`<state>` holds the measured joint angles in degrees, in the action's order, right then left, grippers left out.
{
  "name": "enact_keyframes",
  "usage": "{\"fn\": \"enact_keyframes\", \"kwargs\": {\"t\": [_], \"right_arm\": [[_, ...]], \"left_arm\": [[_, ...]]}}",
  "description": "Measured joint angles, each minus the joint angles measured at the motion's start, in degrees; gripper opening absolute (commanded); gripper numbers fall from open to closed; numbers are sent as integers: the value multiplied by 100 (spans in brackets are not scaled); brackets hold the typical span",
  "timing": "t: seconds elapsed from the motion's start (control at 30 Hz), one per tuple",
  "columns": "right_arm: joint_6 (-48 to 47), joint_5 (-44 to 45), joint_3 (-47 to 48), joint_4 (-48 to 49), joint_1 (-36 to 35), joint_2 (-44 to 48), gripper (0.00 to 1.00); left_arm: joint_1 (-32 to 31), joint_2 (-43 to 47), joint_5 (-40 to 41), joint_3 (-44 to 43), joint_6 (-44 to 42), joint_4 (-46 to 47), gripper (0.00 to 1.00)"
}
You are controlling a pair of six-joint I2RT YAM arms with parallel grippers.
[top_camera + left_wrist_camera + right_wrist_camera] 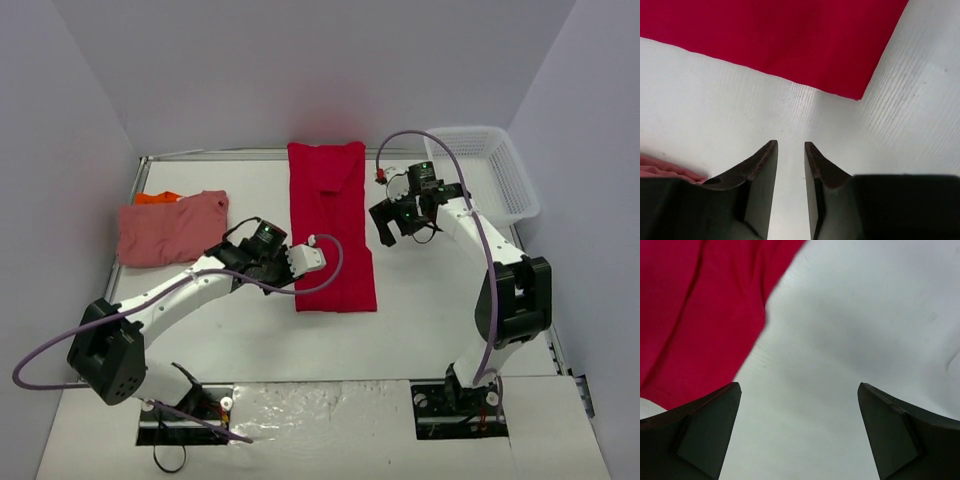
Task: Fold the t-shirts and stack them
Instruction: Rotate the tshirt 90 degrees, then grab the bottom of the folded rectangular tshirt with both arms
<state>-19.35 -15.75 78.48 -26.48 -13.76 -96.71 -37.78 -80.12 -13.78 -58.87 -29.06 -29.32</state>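
A bright red t-shirt (330,225) lies as a long folded strip in the middle of the table, collar end at the back. To its left a folded salmon pink t-shirt (170,232) rests on an orange t-shirt (158,197), of which only an edge shows. My left gripper (262,255) hovers between the pink and red shirts. Its jaws (790,145) stand a little apart over bare table, holding nothing, with the red shirt's corner (840,75) ahead. My right gripper (400,228) hangs just right of the red shirt (695,315), wide open (799,387) and empty.
A white mesh basket (485,170) stands at the back right corner. White walls close in the table on the left, back and right. A sliver of the pink shirt (665,170) shows beside the left finger.
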Motion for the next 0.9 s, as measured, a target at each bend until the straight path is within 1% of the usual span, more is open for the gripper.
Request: {"fn": "enact_keyframes", "kwargs": {"t": [0.1,0.17,0.33,0.5,0.7,0.9], "right_arm": [[140,225,-494,17,79,203,100],[179,321,-638,42,149,310,100],[197,551,-713,234,415,514,100],[197,815,-713,315,542,479,100],[197,992,-713,315,566,273,100],[197,1108,-713,317,632,208,100]], "left_arm": [[-173,15,234,118,-166,22,30],[-385,68,463,295,-249,66,31],[-905,166,662,765,-356,177,33],[-1241,164,774,813,-365,326,33],[-1467,160,852,1049,-361,769,33],[-1547,-7,852,1213,-328,975,33]]}}
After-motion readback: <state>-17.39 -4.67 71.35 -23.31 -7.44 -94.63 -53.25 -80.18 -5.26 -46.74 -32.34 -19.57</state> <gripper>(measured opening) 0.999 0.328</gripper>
